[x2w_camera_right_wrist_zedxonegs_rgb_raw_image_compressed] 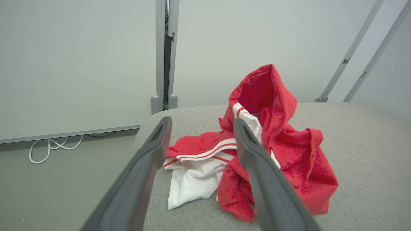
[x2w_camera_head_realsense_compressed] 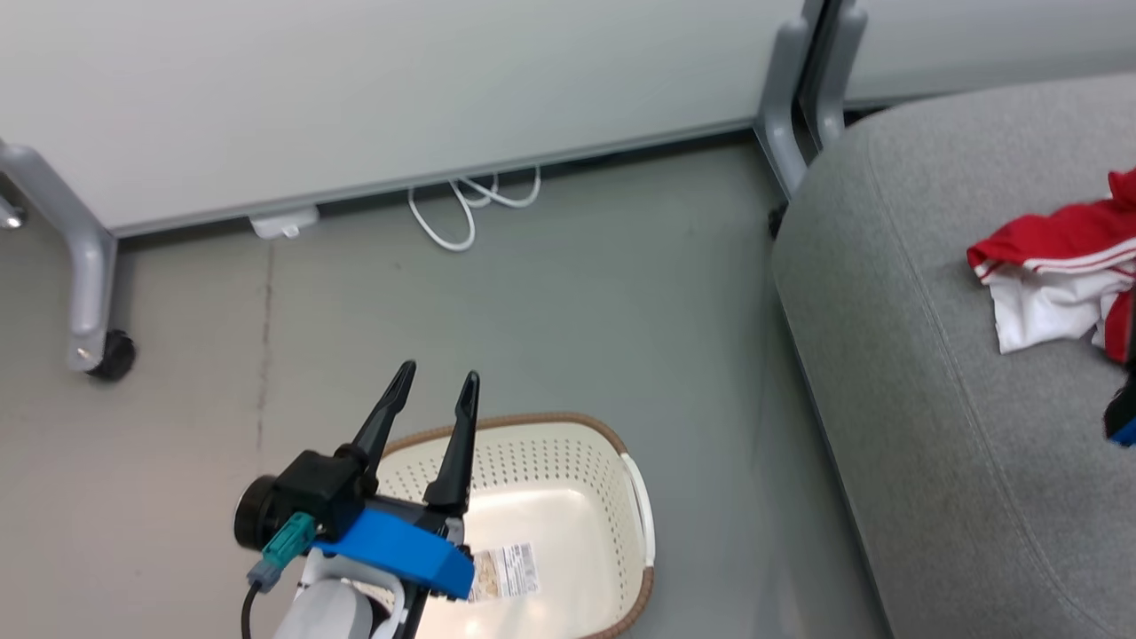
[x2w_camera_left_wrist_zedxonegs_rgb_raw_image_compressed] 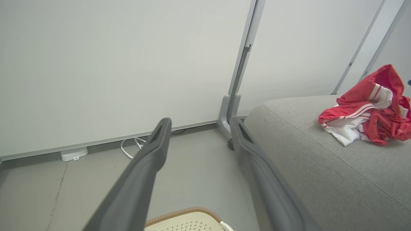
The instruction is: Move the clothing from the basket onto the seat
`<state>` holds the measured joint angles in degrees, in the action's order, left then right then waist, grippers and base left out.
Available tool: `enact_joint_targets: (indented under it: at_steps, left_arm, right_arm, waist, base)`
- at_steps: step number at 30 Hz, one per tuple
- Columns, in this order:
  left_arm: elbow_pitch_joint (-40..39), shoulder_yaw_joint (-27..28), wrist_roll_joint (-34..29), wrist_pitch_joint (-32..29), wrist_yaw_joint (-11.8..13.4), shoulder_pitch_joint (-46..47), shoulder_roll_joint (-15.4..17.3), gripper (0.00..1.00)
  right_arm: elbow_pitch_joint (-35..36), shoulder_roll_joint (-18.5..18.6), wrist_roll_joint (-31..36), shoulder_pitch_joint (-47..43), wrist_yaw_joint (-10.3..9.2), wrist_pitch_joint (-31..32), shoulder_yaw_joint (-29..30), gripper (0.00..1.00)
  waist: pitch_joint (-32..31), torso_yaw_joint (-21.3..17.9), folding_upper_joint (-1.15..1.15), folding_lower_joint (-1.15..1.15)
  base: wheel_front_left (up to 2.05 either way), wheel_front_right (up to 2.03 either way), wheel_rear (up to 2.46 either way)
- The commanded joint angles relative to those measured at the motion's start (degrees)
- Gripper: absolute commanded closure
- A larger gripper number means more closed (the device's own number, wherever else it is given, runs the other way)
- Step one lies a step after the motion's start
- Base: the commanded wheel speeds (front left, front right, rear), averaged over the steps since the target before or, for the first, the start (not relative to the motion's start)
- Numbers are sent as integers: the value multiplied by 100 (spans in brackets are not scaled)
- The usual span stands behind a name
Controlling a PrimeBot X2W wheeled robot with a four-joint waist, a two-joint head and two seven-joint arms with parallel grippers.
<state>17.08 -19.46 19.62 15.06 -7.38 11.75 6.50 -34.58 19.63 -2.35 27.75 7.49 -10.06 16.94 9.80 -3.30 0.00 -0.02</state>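
Cream-white perforated plastic forms the basket (x2w_camera_head_realsense_compressed: 612, 484), which stands on the grey floor (x2w_camera_head_realsense_compressed: 577, 293) at 6 o'clock in the head view, its brown woven-look rim toward 12 o'clock and a white handle on its 3 o'clock side. Its bare inner base carries a printed label (x2w_camera_head_realsense_compressed: 506, 571). The clothing (x2w_camera_head_realsense_compressed: 1056, 266) lies in a rumpled red-and-white heap on the grey seat (x2w_camera_head_realsense_compressed: 905, 382), at 3 o'clock in the head view and well apart from the basket; a white panel of it spreads toward 7 o'clock, with white stripes above. The left gripper (x2w_camera_head_realsense_compressed: 439, 370) hangs over the basket's 9 o'clock half, its two dark fingers (x2w_camera_head_realsense_compressed: 457, 444) spread apart with nothing between them, tips pointing to 12 o'clock. In the left wrist view the same gripper (x2w_camera_left_wrist_zedxonegs_rgb_raw_image_compressed: 199, 120) frames open floor, with the basket rim (x2w_camera_left_wrist_zedxonegs_rgb_raw_image_compressed: 183, 213) at 6 o'clock and the clothing (x2w_camera_left_wrist_zedxonegs_rgb_raw_image_compressed: 366, 109) on the seat (x2w_camera_left_wrist_zedxonegs_rgb_raw_image_compressed: 321, 166) at 3 o'clock. The right gripper (x2w_camera_right_wrist_zedxonegs_rgb_raw_image_compressed: 202, 119) is likewise parted, gripping nothing; the clothing (x2w_camera_right_wrist_zedxonegs_rgb_raw_image_compressed: 289, 154) sits on the seat (x2w_camera_right_wrist_zedxonegs_rgb_raw_image_compressed: 369, 144) beyond and between its fingers (x2w_camera_right_wrist_zedxonegs_rgb_raw_image_compressed: 257, 179), and whether the 3 o'clock finger touches the cloth cannot be told. A looped white cable (x2w_camera_head_realsense_compressed: 461, 209) lies at 12 o'clock below a pale wheeled partition (x2w_camera_head_realsense_compressed: 355, 89).
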Motion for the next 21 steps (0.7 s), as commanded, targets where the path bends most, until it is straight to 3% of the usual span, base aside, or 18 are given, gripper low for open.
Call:
enact_joint_targets:
  at_steps: [1,12,21]
  left_arm:
    - [15,26,9,17,-15,-72,-1,0]
    - [57,471,2,17,-15,-550,-51,0]
    - [178,814,-79,16,-15,-695,-79,0]
  right_arm:
    - [70,-51,-39,-168,1,35,-22,0]
    - [2072,-925,-80,-1782,1,589,-257,0]
    - [2875,-1455,-8,-2637,1,671,-621,0]
  waist:
    - [-321,205,0,2]
    - [-817,685,0,2]
    - [-1035,914,0,2]
  base:
    - [0,0,0]
    - [0,0,0]
    - [0,0,0]
